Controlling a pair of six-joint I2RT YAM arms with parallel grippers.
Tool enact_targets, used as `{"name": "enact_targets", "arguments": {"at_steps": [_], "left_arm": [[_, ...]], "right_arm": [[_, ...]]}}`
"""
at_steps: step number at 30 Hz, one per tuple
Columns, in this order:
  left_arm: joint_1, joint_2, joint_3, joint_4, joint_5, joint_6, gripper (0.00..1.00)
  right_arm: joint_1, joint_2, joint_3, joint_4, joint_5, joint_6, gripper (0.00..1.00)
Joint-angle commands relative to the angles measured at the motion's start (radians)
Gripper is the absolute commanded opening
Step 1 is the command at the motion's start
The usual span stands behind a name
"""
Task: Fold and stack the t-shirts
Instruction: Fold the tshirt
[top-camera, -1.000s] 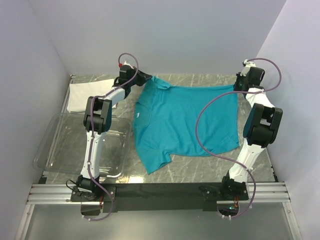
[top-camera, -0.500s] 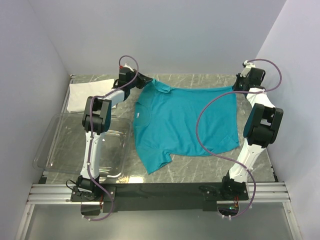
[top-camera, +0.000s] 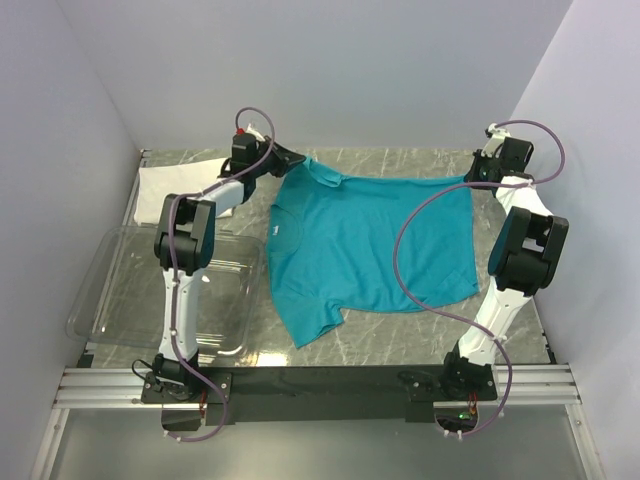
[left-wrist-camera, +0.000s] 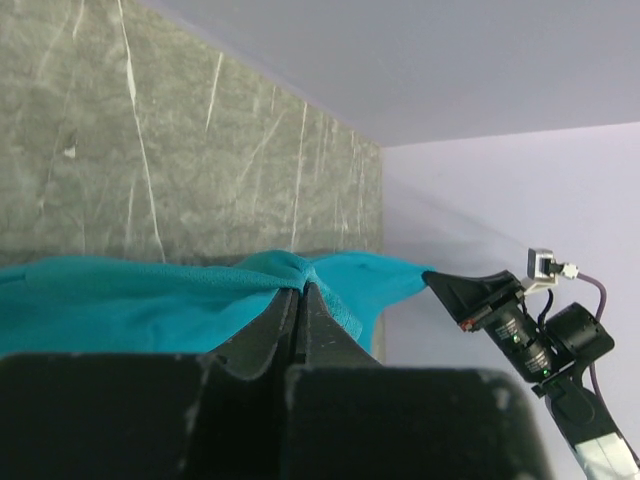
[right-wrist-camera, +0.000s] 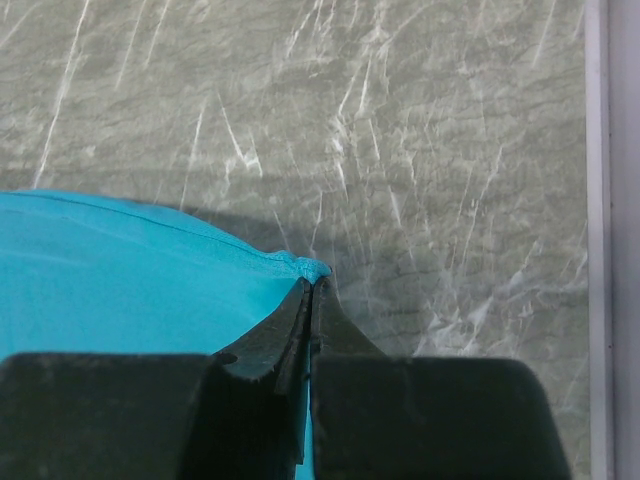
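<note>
The teal-blue t-shirt (top-camera: 370, 240) lies spread on the marble table, one sleeve pointing to the near side. My left gripper (top-camera: 296, 159) is shut on the shirt's far left corner, seen pinched between the jaws in the left wrist view (left-wrist-camera: 300, 284). My right gripper (top-camera: 472, 177) is shut on the shirt's far right corner, also seen in the right wrist view (right-wrist-camera: 314, 280). The shirt's far edge (left-wrist-camera: 150, 290) runs taut between the two grippers. The white t-shirt (top-camera: 175, 188) lies as a folded rectangle at the far left of the table.
A clear plastic bin (top-camera: 160, 290) sits at the near left, partly under the left arm. Lilac walls close in the back and both sides. The metal rail (top-camera: 320, 385) with the arm bases runs along the near edge.
Both grippers still hold the shirt's far corners, and the left arm's elbow has shifted left. The shirt's far edge has hardly moved.
</note>
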Motion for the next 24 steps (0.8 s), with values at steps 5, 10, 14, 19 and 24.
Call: {"name": "enact_targets", "arguments": {"at_steps": [5, 10, 14, 19, 24], "left_arm": [[0.004, -0.139, -0.096, 0.044, 0.054, 0.05, 0.0], [0.004, -0.186, -0.163, 0.05, 0.073, 0.066, 0.0], [0.004, -0.227, -0.206, 0.055, 0.082, 0.066, 0.0], [0.001, -0.27, -0.274, 0.062, 0.107, 0.061, 0.0], [-0.007, -0.318, -0.341, 0.062, 0.13, 0.061, 0.01]], "right_arm": [[-0.01, -0.004, 0.023, -0.003, -0.022, -0.009, 0.0], [-0.016, -0.02, 0.004, -0.006, -0.029, -0.017, 0.0], [-0.023, -0.035, -0.013, -0.013, -0.032, -0.024, 0.0], [-0.03, -0.057, -0.049, -0.014, -0.038, -0.038, 0.0], [-0.038, -0.072, -0.072, -0.014, -0.039, -0.04, 0.0]]}}
